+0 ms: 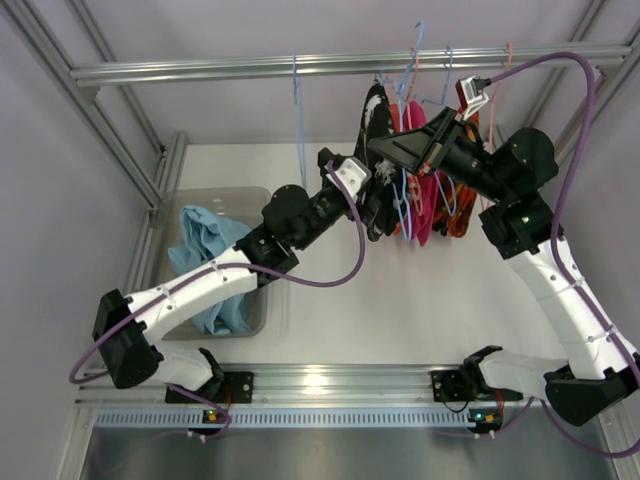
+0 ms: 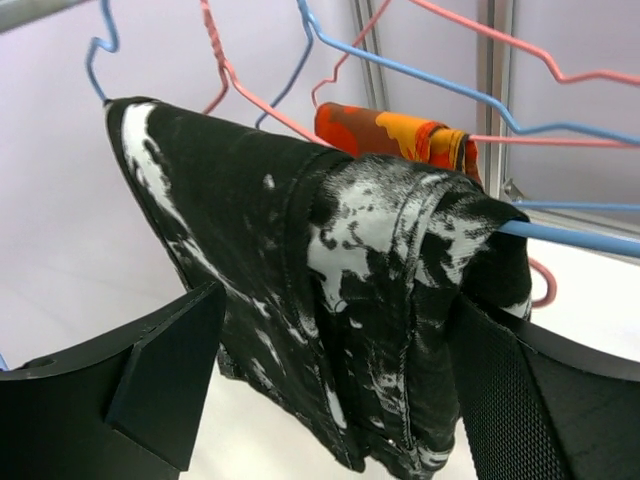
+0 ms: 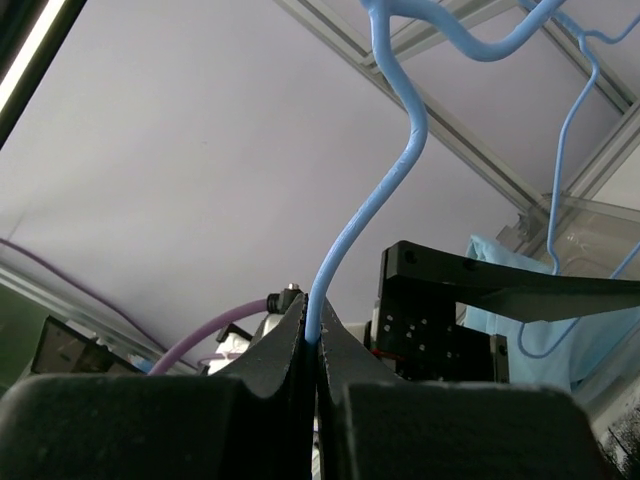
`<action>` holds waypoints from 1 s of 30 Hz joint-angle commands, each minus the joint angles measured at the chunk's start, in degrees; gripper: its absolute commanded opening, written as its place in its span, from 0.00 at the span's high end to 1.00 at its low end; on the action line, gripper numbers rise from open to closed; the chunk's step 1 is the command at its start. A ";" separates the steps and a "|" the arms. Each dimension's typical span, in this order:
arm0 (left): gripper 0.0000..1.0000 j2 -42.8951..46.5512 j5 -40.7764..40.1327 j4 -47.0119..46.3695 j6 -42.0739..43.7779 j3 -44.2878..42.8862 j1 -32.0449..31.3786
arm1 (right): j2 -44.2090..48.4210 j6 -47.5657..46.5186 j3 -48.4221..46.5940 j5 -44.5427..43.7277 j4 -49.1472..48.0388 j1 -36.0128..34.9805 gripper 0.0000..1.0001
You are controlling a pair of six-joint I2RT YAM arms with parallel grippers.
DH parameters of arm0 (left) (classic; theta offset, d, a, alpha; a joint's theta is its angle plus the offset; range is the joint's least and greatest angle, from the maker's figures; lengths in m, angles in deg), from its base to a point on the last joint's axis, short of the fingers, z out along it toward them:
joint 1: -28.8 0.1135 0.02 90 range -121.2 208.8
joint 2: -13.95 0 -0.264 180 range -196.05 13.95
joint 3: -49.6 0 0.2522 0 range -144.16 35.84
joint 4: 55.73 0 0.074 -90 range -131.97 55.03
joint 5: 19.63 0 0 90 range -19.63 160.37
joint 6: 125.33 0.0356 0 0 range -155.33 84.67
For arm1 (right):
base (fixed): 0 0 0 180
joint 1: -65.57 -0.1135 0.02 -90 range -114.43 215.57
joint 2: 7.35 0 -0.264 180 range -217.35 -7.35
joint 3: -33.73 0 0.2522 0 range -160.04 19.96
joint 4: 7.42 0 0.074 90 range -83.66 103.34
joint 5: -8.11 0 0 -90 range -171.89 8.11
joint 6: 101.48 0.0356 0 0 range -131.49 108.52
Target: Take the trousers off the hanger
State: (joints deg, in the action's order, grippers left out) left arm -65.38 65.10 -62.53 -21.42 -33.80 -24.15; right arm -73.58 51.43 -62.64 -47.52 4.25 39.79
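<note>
Trousers [image 2: 300, 250], black with white splotches, are folded over the bar of the blue hanger [image 3: 370, 220]. The hanger hangs off the rail [image 1: 250, 68], at about 1 o'clock on the desk [image 1: 400, 300] in the top view.

My right hand [image 3: 318, 335] is clenched on the hanger's wire shoulder, fingers pinched tight. I judge that's to steady the hanger so it can't swing or slide along the rail when the cloth gets tugged.

My left hand [image 2: 335, 330] is released and spread wide, one finger at 8 o'clock and one at 4 o'clock of the hanging fold in its wrist view. The cloth sits between them, not gripped yet. The 4 o'clock pad looks close to the fabric, but I can't tell if it touches.

An orange garment [image 2: 400, 135] hangs just behind at 12 o'clock, so I should keep it out of the pinch.

The bin [image 1: 215, 192], with a light blue cloth [image 1: 205, 240] in it, sits at 9 o'clock and is the likely drop spot.

Next move, my guess: close the left hand on the doubled fold, then pull down and toward me while the right hand holds. The risk is thick denim dragging the hanger along.
</note>
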 commanded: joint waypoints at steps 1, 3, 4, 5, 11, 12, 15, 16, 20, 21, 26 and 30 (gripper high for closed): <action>0.08 -1.53 2.21 -3.09 2.61 -1.45 -0.22 | 2.87 -1.30 -5.02 0.61 -13.38 -1.38 1.00; 0.08 -2.93 -1.03 -2.74 2.96 -2.85 -0.40 | 2.96 -1.13 -5.02 0.52 -13.56 -1.47 1.00; 0.08 -3.54 -2.27 -2.39 3.14 -3.21 -0.40 | 3.04 -1.13 -5.11 0.52 -13.56 -1.47 1.00; 0.07 -4.07 -3.06 -2.56 3.14 -3.48 -0.40 | 3.04 -1.13 -4.93 0.52 -13.56 -1.47 1.00; 0.12 -5.74 -7.72 -4.57 3.22 -4.97 -0.23 | 3.92 -1.65 -4.32 0.96 -13.56 -1.55 1.00; 0.17 -5.84 -8.60 -4.75 3.31 -5.06 -0.05 | 4.10 -2.00 -4.14 0.96 -13.21 -1.55 1.00; 0.26 -6.27 -8.61 -4.58 2.70 -5.50 0.91 | 4.80 -2.62 -4.05 0.96 -12.68 -1.55 1.00; 0.31 -6.36 -8.35 -4.41 2.35 -5.76 1.18 | 4.89 -2.71 -4.05 1.05 -12.50 -1.55 1.00; 0.49 -6.45 -7.12 -3.00 -0.11 -7.08 2.67 | 5.68 -3.50 -3.96 1.05 -11.27 -1.55 1.00; 0.57 -6.36 -7.03 -3.00 0.06 -7.08 2.67 | 5.85 -4.02 -3.88 1.14 -10.92 -1.64 1.00; 0.89 -4.88 -7.03 -1.24 0.76 -8.22 2.67 | 7.35 -5.60 -1.86 1.05 -10.04 -1.55 1.00; 1.00 -2.24 -6.94 1.48 1.47 -9.02 2.67 | 8.66 -8.24 -0.01 0.44 -8.29 -1.55 1.00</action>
State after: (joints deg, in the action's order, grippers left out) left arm -71.26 60.53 -59.86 -20.39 -39.77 -22.92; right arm -70.70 47.89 -61.00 -49.33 5.39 39.68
